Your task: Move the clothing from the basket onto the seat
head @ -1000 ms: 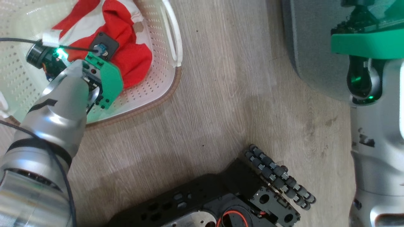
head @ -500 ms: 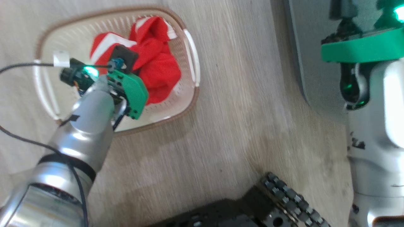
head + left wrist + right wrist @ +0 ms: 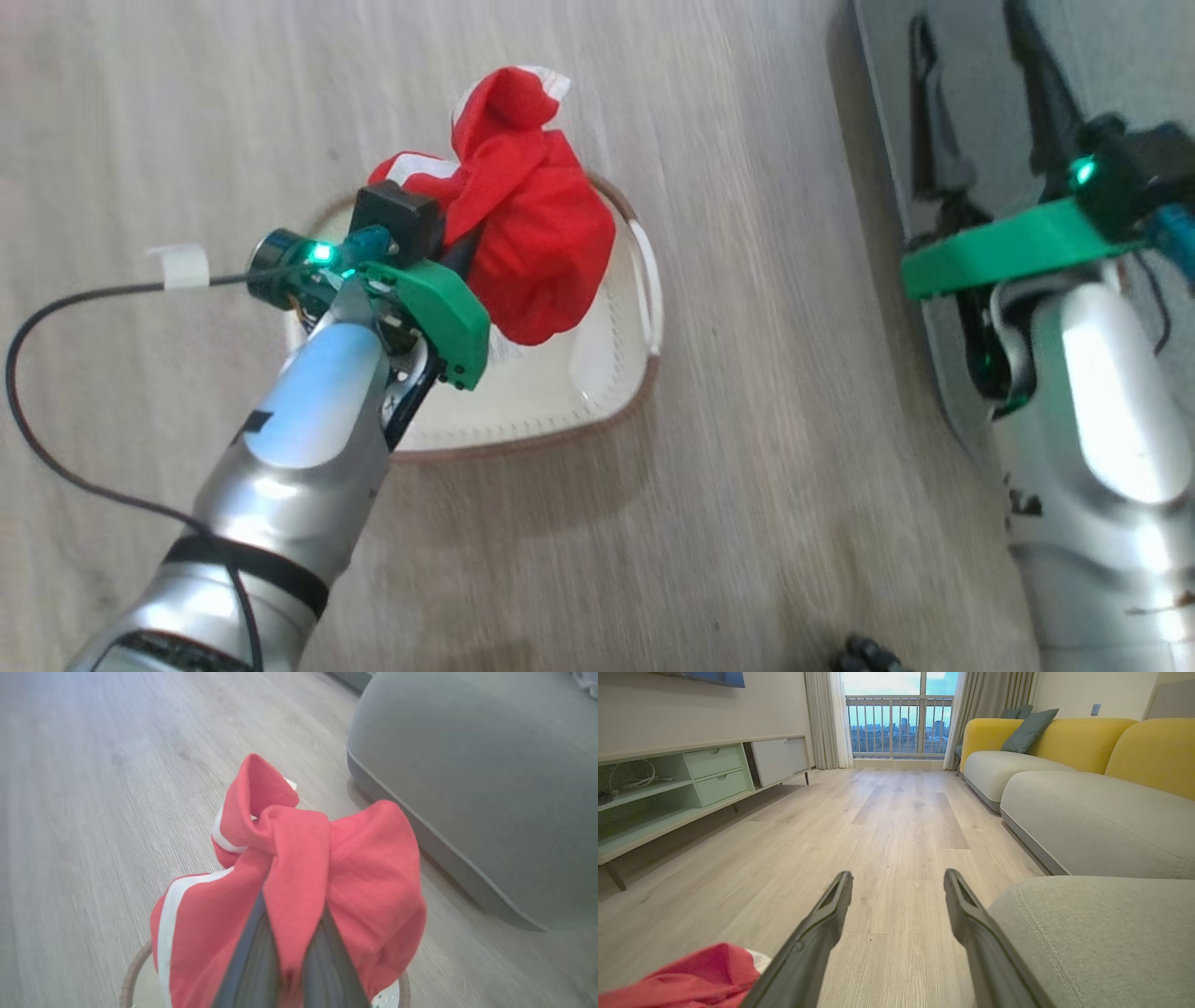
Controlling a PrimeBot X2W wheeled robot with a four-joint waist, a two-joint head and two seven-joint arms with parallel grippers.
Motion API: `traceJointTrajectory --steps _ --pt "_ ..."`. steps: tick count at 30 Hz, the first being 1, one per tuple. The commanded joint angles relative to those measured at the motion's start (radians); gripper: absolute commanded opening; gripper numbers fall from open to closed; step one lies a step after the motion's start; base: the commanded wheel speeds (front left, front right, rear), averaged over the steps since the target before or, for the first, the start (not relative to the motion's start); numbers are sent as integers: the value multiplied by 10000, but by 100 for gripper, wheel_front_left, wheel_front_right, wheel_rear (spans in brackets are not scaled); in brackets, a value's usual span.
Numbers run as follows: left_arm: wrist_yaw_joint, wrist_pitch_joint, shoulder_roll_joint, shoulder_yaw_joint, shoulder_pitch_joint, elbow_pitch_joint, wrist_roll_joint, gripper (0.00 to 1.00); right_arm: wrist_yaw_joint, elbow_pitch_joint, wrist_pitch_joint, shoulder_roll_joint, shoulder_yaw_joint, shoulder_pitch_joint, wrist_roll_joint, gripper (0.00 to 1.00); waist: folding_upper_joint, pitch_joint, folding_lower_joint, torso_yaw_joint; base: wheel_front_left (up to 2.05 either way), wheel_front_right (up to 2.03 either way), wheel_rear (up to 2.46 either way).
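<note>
The bright red clothing (image 3: 532, 233) hangs bunched in the air above the cream basket (image 3: 597, 373), which stands on the wooden floor. My left gripper (image 3: 462, 257) is shut on it, and its fingertips are buried in the fabric. In the left wrist view the clothing (image 3: 364, 868) drapes over both dark fingers (image 3: 247, 961), with the basket rim (image 3: 128, 975) below. The grey-green seat (image 3: 1148, 65) lies to the right, where my right gripper (image 3: 966, 23) stands open over its edge. The right wrist view shows that gripper (image 3: 897, 876) holding nothing, beside the seat (image 3: 1101, 933) and the clothing (image 3: 691, 970).
A black cable (image 3: 37, 411) loops over the floor on the left. More sofa seats with yellow backs (image 3: 1064, 737) line the right wall, and a low cabinet (image 3: 691, 784) runs along the left wall. A wide strip of open wooden floor (image 3: 896, 812) lies between them.
The head camera has shifted. My left gripper has lifted the red clothing up out of the basket. My right gripper's fingers have come into view over the seat.
</note>
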Motion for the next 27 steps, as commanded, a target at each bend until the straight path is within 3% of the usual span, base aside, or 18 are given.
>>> traceJointTrajectory --steps 1,17,27 --pt "31 -136 77 366 59 -530 27 0 -4 -187 -63 -128 199 196 15 100 -1 -906 2 583 0 0 0" --pt "-34 -137 -3 1084 390 -3485 676 0 -4 615 -63 -192 291 1716 219 100 -1 -3038 2 1352 0 0 0" --pt "-52 -137 39 1218 402 -4613 884 0 -4 888 -63 -157 490 2307 377 100 -1 -3655 2 1415 0 0 0"
